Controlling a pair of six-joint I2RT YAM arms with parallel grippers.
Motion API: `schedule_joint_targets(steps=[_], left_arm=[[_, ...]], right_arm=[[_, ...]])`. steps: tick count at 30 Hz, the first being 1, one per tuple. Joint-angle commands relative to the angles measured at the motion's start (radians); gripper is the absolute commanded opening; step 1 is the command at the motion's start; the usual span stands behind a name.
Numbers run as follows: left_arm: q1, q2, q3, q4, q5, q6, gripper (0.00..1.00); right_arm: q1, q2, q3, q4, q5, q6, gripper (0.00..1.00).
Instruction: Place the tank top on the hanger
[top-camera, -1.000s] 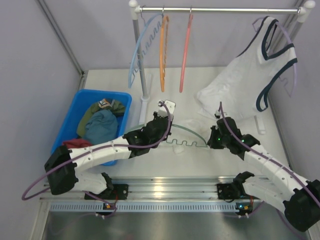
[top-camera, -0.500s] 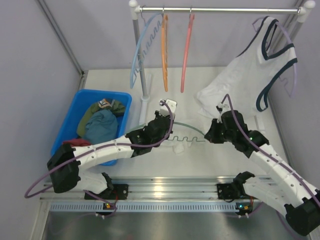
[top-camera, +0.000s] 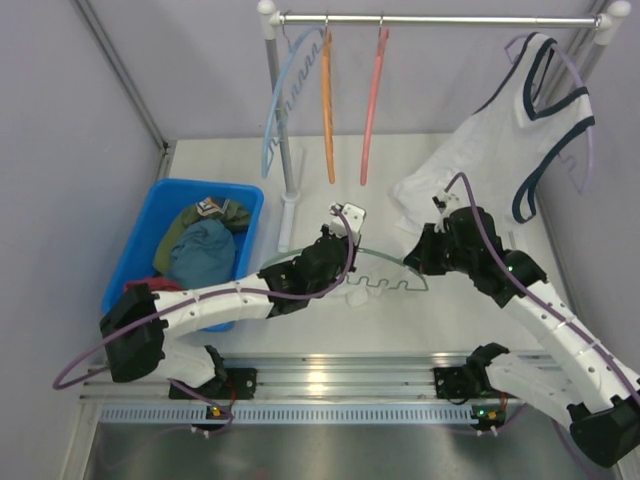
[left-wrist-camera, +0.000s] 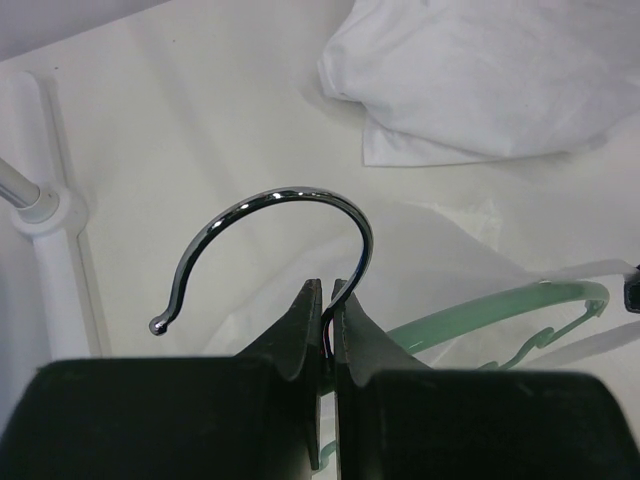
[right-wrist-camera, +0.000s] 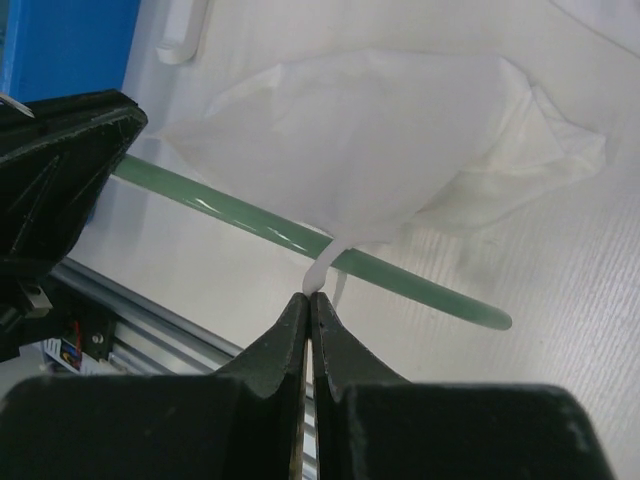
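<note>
Currently the left tool (left-wrist-camera: 328, 300) is clamped on the hook stem of the hanger (left-wrist-camera: 497, 305), its green arm extending to the tool's right. The right tool (right-wrist-camera: 310, 298) pinches a strap of the tank top (right-wrist-camera: 380, 130), the strap crossing that arm directly ahead of its tips.

Blue bin (top-camera: 200, 184) of clothes (top-camera: 205, 252), garment rail (top-camera: 440, 19)
</note>
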Motion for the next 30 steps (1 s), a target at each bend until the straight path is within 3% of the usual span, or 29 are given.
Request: schedule_joint_targets(steps=[1,15,24,30], left_arm=[[-0.014,0.003,0.051,0.114,0.009,0.021,0.0],[-0.074,-0.02,0.081,0.085,-0.02,0.065,0.0],[-0.103,-0.088,0.108,0.027,-0.056,0.082,0.0],[-0.132,-0.1,0.124,0.002,-0.043,0.091,0.0]], right_arm=[[-0.007,0.019,0.087,0.007,-0.025,-0.005,0.0],[-0.008,0.108,0.192,0.036,-0.005,-0.031,0.0],[-0.008,0.13,0.138,0.057,0.001,-0.063,0.0],[-0.008,0.107,0.144,0.071,-0.014,-0.117,0.26]])
